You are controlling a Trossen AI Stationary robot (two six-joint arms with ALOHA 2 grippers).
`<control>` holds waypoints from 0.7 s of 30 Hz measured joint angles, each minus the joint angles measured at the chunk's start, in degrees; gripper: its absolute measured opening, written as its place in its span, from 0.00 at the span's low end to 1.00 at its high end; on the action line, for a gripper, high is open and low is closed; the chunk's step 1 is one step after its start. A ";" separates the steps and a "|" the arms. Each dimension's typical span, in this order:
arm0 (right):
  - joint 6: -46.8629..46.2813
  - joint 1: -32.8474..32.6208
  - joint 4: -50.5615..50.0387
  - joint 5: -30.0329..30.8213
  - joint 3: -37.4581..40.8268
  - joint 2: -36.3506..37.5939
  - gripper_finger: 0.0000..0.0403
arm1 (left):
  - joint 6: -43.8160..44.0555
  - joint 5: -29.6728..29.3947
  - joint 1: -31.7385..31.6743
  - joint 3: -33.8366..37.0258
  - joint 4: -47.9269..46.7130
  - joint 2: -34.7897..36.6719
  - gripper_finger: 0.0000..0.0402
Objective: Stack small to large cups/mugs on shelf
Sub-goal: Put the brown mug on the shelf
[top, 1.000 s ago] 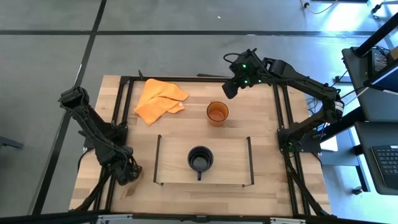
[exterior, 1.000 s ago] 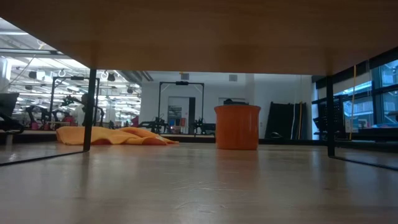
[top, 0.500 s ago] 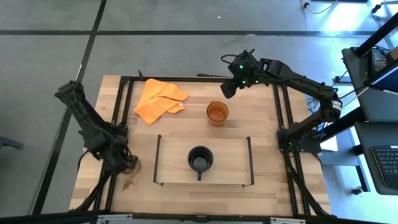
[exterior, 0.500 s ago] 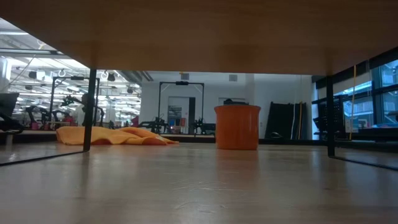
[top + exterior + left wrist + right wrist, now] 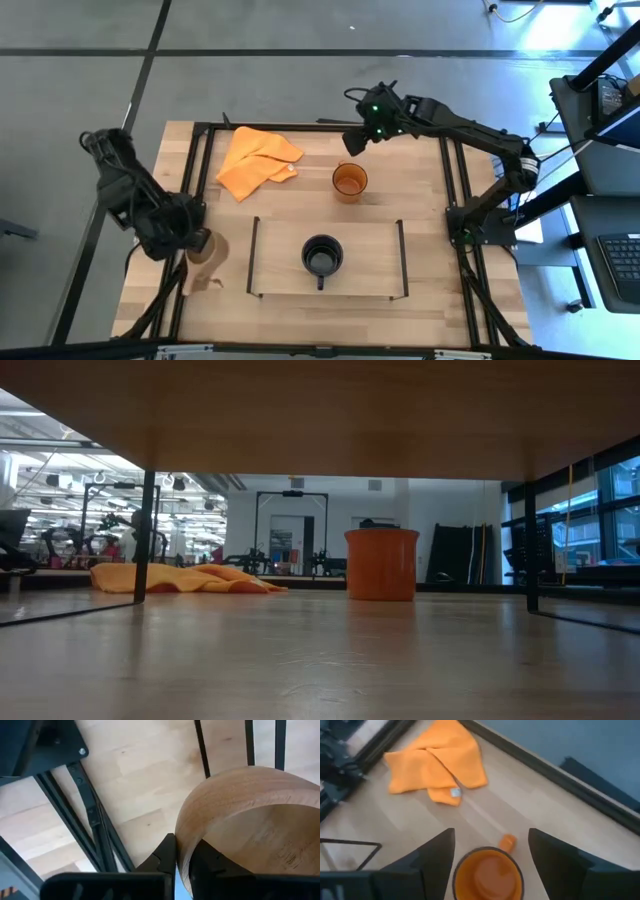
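The small tan wooden cup (image 5: pixel 207 250) is in my left gripper (image 5: pixel 195 243), shut on it left of the shelf (image 5: pixel 370 262). The black mug (image 5: pixel 322 255) stands on its base in the shelf's middle, handle toward the near edge. The orange mug (image 5: pixel 349 182) stands on the table beyond the shelf and also shows in the low view (image 5: pixel 381 563). My right gripper (image 5: pixel 356 140) hovers open just beyond and above the orange mug. In the right wrist view its fingers (image 5: pixel 437 862) stand either side of the mug (image 5: pixel 487 872), apart from it. My left gripper pinches the wooden cup's wall at the rim (image 5: pixel 183 847), with one finger (image 5: pixel 167 855) outside and the other (image 5: pixel 206 860) inside. The cup is tilted. Its shadow (image 5: pixel 195 282) lies on the table apart from it, so it looks lifted clear.
An orange cloth (image 5: pixel 256 160) lies crumpled at the far left of the table, and also shows in the low view (image 5: pixel 180 577). The black outer frame (image 5: pixel 190 190) runs along the table's left and right sides. Bare shelf wood lies on both sides of the black mug.
My left gripper has gone up and toward the table's far edge with the wooden cup, which now shows beside it with its shadow on the table. My right gripper has drifted toward the table's left, closer over the orange mug.
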State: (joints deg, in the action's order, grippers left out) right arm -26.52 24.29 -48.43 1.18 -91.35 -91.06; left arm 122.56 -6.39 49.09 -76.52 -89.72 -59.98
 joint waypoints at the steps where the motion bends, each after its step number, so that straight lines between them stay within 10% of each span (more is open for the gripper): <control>1: 0.64 -0.08 0.56 -0.24 0.00 0.12 0.63 | -0.06 0.05 -0.94 -0.03 -0.14 -0.06 0.05; 21: 19.30 0.61 -0.26 -5.89 0.00 2.13 0.63 | -14.83 -0.03 -24.52 -26.57 -0.30 -24.16 0.05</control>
State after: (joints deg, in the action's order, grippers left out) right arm -7.22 24.90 -48.69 -4.71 -91.35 -88.93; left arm 107.73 -6.42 24.58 -103.09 -90.02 -84.14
